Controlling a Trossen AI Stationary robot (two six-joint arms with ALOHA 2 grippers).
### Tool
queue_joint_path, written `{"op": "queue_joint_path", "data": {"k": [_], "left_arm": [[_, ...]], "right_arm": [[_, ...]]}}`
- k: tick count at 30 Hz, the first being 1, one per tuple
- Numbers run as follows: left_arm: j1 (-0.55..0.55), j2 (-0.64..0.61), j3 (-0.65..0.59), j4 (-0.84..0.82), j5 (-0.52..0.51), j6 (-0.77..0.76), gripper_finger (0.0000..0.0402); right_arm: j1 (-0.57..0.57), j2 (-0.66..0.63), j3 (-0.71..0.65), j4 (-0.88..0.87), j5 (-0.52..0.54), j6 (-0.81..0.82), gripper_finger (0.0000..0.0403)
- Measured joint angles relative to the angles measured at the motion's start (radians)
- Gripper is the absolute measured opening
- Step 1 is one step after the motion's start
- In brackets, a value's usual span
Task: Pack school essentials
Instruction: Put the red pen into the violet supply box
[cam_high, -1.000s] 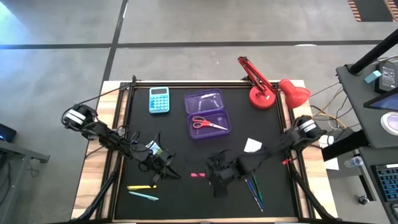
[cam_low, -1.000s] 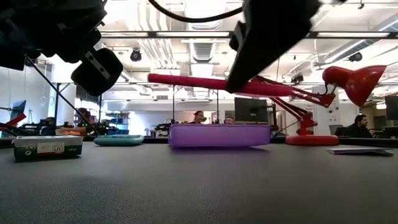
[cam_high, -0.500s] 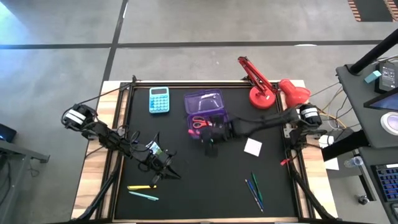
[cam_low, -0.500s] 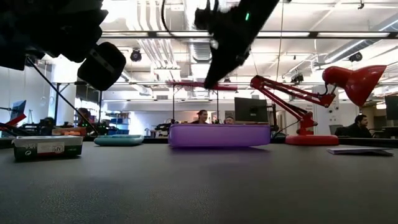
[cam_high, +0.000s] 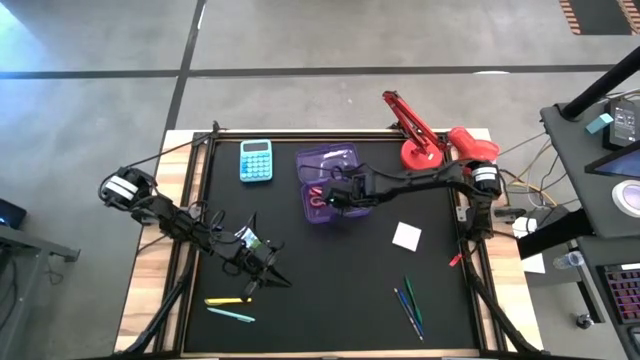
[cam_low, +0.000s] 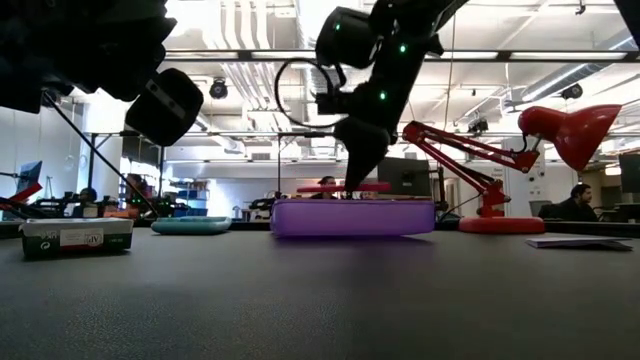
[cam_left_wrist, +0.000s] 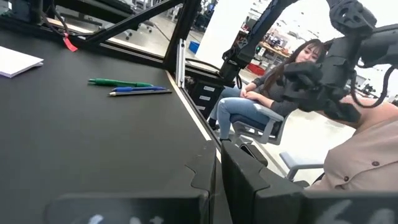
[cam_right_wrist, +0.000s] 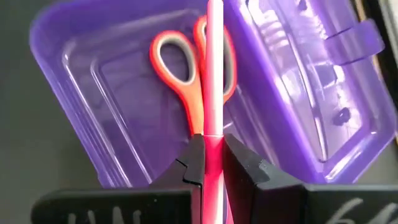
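Note:
My right gripper (cam_right_wrist: 213, 155) is shut on a thin pink pen (cam_right_wrist: 214, 74) and hangs over the open purple box (cam_high: 335, 185) at the table's middle far part. Red-handled scissors (cam_right_wrist: 186, 74) lie in the box's bottom. In the low view the pen (cam_low: 343, 187) floats just above the box's rim (cam_low: 350, 217). My left gripper (cam_left_wrist: 217, 180) waits shut near the table's left front, touching nothing. Yellow (cam_high: 228, 300) and teal (cam_high: 232, 315) pens lie near the front left; green and blue pens (cam_high: 410, 305) lie at the front right. My right gripper pinches the pink pen between its two fingers (cam_right_wrist: 194, 158), on the darker pink stretch (cam_right_wrist: 213, 142) toward one end. The fingers slant down from the table's right side. The pen hangs clear above the box, close to level in the low view.
A light-blue calculator (cam_high: 256, 160) lies left of the box. A red desk lamp (cam_high: 430, 135) stands at the far right. A white square (cam_high: 406, 236) lies right of centre. A green-and-white packet (cam_low: 77, 238) sits at the left. People sit beyond the table.
My right gripper has carried the pink pen from the table's near middle toward the far edge and now hangs over the purple box. It has turned on the way. The pen stays clamped and clear of the table.

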Motion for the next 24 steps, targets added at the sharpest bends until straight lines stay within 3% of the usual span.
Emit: {"op": "queue_joint_path", "data": {"k": [17, 24], "left_arm": [[0.001, 0.0, 0.0, 0.001, -0.001, 0.001, 0.0008], [0.001, 0.0, 0.0, 0.001, -0.001, 0.001, 0.0008]], "right_arm": [[-0.003, 0.066, -0.012, 0.005, -0.071, -0.013, 0.0025], [-0.003, 0.065, -0.012, 0.006, -0.071, -0.006, 0.0073]]}}
